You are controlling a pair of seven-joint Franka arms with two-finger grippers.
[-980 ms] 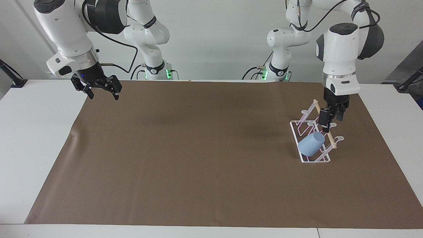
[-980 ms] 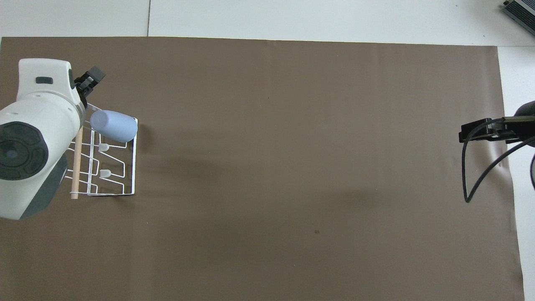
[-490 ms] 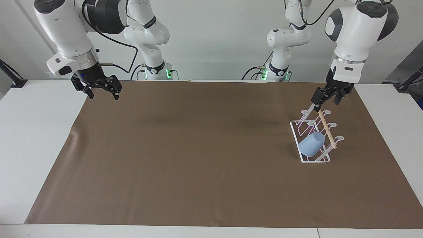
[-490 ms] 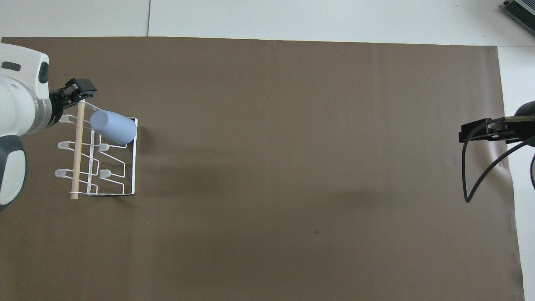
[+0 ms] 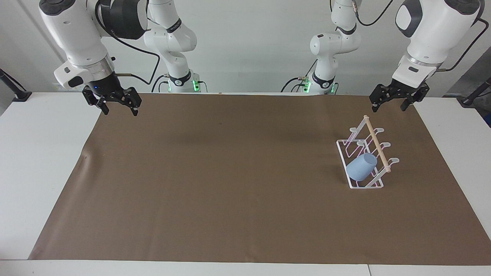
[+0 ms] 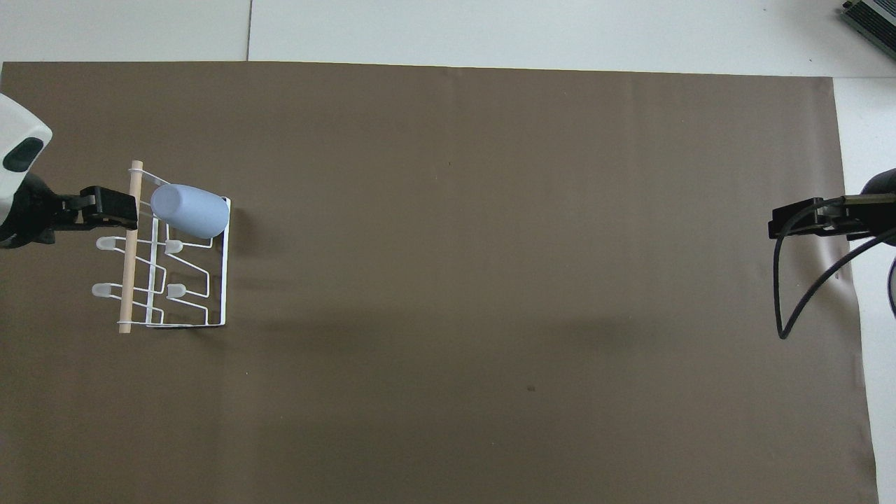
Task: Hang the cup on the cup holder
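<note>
Left gripper [image 5: 399, 102] has lifted clear of cup holder [image 5: 378, 147], jaws wide, empty. Cup [image 5: 361, 167] stays hung on prong, near tabletop's left-arm edge. Right gripper [image 5: 114, 102] waits, wide. Task looks finished.

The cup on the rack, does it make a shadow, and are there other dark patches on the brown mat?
Overhead view: a dark shadow lies on the mat right beside the cup and cup holder. Facing view: a soft shadow sits beside the rack's base, and faint wide smudges darken the mat's middle, nearer the robots.
</note>
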